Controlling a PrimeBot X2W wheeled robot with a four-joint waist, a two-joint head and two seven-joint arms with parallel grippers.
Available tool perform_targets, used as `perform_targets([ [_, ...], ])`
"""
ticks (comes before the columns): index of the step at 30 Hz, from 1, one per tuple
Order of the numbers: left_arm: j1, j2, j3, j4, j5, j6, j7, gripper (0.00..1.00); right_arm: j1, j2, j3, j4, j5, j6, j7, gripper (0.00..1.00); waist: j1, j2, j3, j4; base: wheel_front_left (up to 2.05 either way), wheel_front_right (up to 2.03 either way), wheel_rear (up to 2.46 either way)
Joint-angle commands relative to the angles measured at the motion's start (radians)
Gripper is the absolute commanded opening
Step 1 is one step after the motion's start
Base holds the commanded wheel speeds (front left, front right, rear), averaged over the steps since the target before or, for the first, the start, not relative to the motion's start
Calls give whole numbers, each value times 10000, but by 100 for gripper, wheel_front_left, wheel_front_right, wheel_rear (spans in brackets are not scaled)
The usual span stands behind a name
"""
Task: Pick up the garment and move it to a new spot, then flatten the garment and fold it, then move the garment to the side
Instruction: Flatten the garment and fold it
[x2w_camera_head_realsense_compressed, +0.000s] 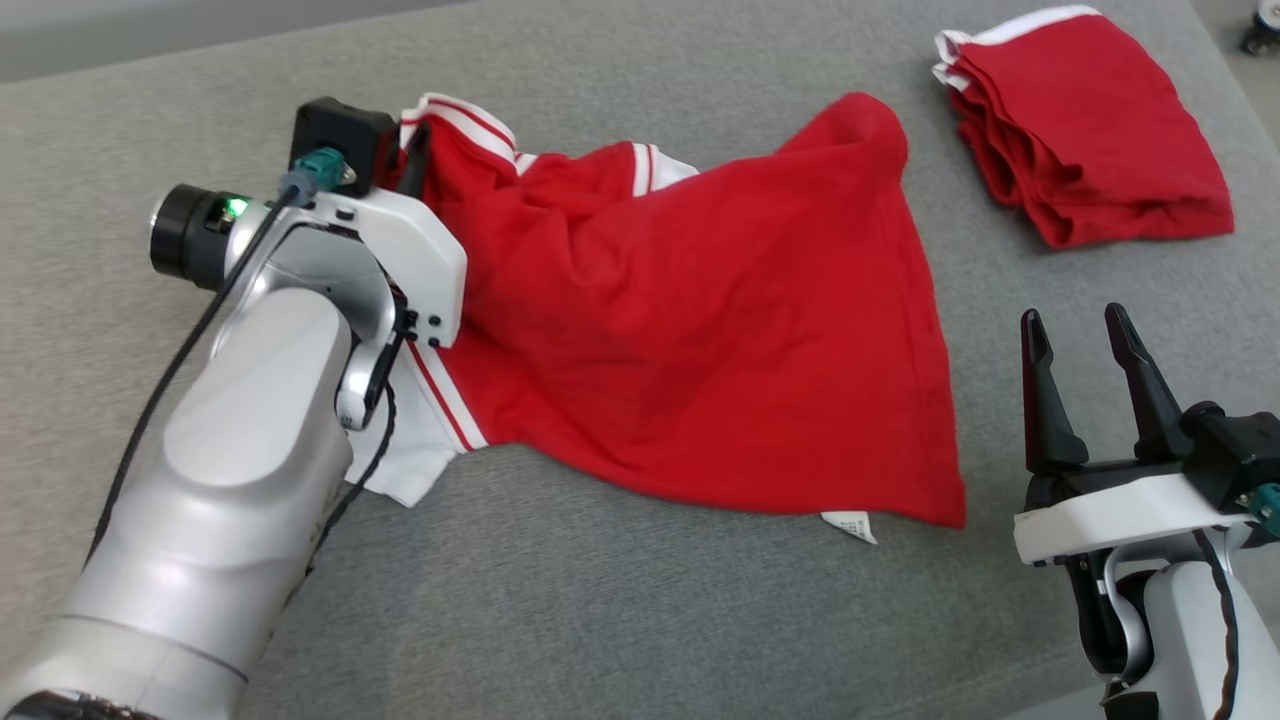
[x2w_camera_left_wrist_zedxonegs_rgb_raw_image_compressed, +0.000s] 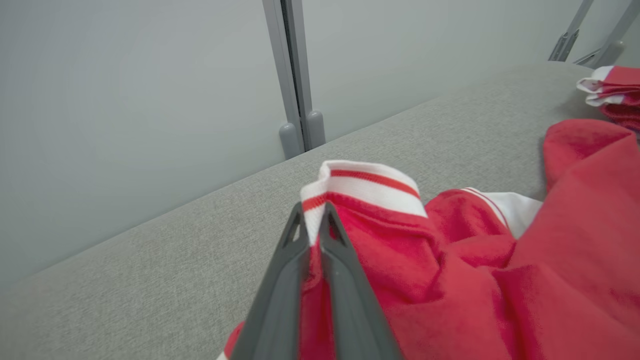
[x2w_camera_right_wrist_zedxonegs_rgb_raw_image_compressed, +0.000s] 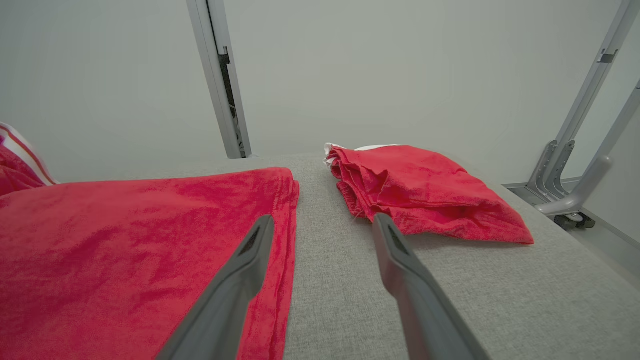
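While left jaws pinch garment (x2w_camera_head_realsense_compressed: 700, 330) | right jaws spread | folded pile (x2w_camera_head_realsense_compressed: 1085, 130) apart

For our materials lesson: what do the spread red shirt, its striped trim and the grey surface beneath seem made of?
Red shirt: soft matte knit, probably cotton; it drapes and creases loosely.
Striped trim: ribbed knit, white with red stripes; fine ribbing shows.
Grey surface: matte woven fabric, like upholstery; a flecked weave shows.

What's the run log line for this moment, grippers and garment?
phase: grasp | left gripper: shut on red garment at striped trim | right gripper: open, holding nothing | folded red pile: far right, apart
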Motion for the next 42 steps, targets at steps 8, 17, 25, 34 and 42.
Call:
perform_targets([
  [8,-776,-299,299,1609,-309,-186,-1138,100,-135,-41,4,155,162,1,-111,100,0,0,419,-471,0,0,0],
  [17,-827,-786,193,2384,-623,-708,-1721,100,-23,-46,-100,278,-34,1,-119,100,0,0,-239,243,0,0,0],
  [25,7,-891,399,2856,-1115,-802,-2017,100,348,-46,-144,389,-224,1,-113,100,0,0,-1221,1102,0,0,0],
  [34,1216,-566,564,3508,-1544,-669,-1632,100,703,-44,-249,211,-316,1,65,100,0,0,-1567,1494,0,0,0],
  [42,1560,-557,334,3841,-1516,-667,-1261,100,639,-46,-113,-33,-270,1,189,100,0,0,-1314,1362,0,0,0],
])
